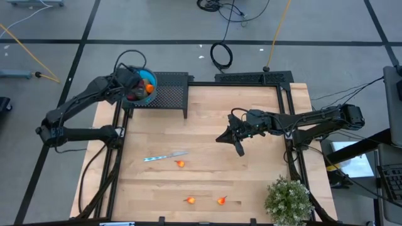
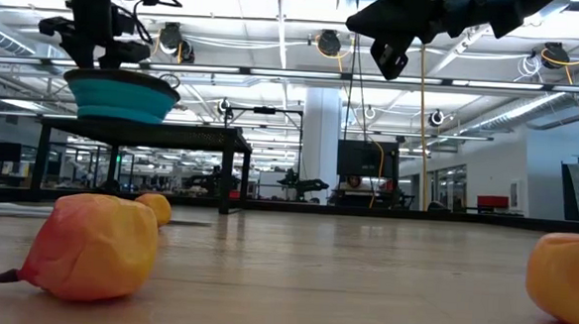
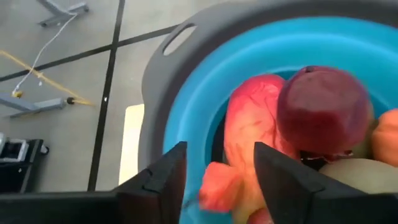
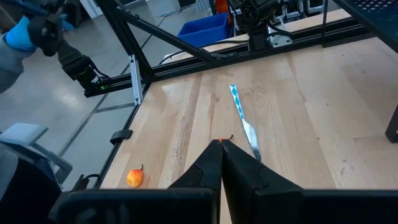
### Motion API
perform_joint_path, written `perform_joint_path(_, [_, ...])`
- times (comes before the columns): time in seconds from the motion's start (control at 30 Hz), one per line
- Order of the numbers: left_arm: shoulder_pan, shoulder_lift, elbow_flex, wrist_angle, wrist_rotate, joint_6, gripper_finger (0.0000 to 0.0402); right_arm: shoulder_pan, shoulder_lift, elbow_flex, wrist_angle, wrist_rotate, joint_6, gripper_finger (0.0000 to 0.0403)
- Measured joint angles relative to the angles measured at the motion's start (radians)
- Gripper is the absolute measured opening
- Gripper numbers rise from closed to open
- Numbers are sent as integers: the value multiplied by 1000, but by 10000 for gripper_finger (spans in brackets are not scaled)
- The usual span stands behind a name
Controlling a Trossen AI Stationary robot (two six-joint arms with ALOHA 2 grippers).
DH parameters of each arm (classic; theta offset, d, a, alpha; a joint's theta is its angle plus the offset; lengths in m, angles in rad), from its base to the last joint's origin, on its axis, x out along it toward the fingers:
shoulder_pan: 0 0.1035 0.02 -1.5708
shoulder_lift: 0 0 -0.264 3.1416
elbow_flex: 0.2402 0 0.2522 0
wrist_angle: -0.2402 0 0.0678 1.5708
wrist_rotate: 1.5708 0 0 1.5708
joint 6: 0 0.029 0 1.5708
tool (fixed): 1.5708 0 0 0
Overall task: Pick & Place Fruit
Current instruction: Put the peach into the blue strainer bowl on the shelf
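My left gripper (image 1: pixel 134 85) (image 3: pixel 217 152) hangs open over the round blue bowl (image 3: pixel 186 106) at the table's far left corner. Inside the bowl lie a larger orange-red fruit (image 3: pixel 255 124), a dark red round one (image 3: pixel 323 109) and a small orange piece (image 3: pixel 217 186) just beyond the open fingers. Three small orange fruits (image 1: pixel 181 164) (image 1: pixel 190 200) (image 1: pixel 221 201) rest on the wooden table. My right gripper (image 1: pixel 237 143) (image 4: pixel 222 146) is shut on nothing. It is raised above the table's middle (image 2: pixel 392 58) and points toward the knife (image 4: pixel 242 121).
The bowl stands on a black perforated rack (image 1: pixel 169 94). A slim silver knife (image 1: pixel 164 156) lies near the table's middle. A potted plant (image 1: pixel 287 199) sits at the near right corner. Black frame rails (image 1: pixel 286 119) run along the table's sides. Bare wood (image 1: pixel 207 119) lies around the fruits.
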Motion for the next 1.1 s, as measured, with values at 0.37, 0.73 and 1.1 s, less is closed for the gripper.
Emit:
perform_joint_path(0.37, [-126,-62,138,-2,200,-13,192,0,0,0,0,-3,11,1])
perform_joint_path(0.73, [-503,-77,148,7,292,-76,107,0,0,0,-4,-5,-14,1])
perform_joint_path(1.1, [-835,-28,148,185,260,-118,27,-26,-19,0,-42,-8,-38,1])
